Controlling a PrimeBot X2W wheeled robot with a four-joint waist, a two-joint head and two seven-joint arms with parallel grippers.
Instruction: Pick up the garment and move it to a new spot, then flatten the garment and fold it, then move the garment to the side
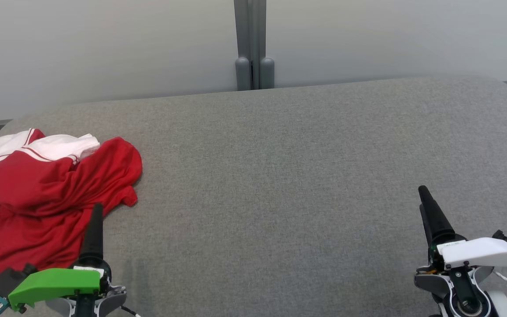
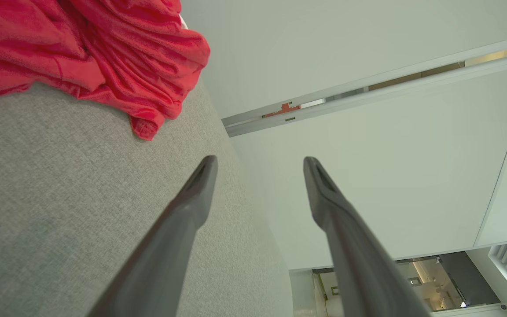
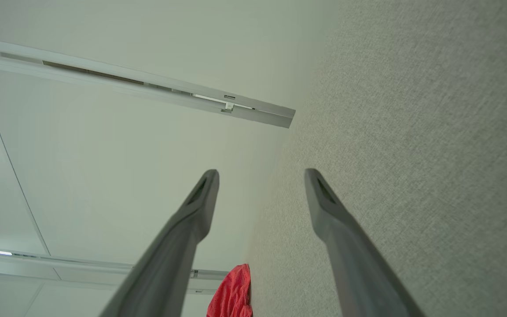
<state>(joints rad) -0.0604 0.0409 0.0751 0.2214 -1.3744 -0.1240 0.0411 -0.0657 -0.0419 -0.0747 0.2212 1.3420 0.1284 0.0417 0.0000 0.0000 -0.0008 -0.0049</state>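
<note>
1. Work surface: a grey fabric-covered table (image 1: 280, 176) with rounded far corners. Behind it stand pale wall panels joined by a grey post (image 1: 250, 44).
2. Task item: the garment (image 1: 51, 198), red with white sections and thin red trim lines, lies crumpled in a heap at the left end of the table. Its white part lies toward the far left edge.
3. Left gripper (image 1: 96, 211): located at the lower left of the head view, under a green cover (image 1: 55, 284). Its dark fingers point away from the robot, and the tip overlaps the near right edge of the garment in that view.
4. Left gripper state: in the left wrist view the left gripper (image 2: 258, 160) has its fingers spread wide and grasps nothing. The garment (image 2: 104, 53) lies ahead of the tips, apart from them, on the table (image 2: 60, 198).
5. Right gripper (image 1: 425, 196): located at the lower right of the head view, under a white cover (image 1: 482, 252), well apart from the garment.
6. Right gripper state: in the right wrist view the right gripper (image 3: 260, 174) has its fingers spread wide and grasps nothing. The table (image 3: 412, 132) runs along one side, and a small part of the garment (image 3: 233, 295) shows at the far end.
</note>
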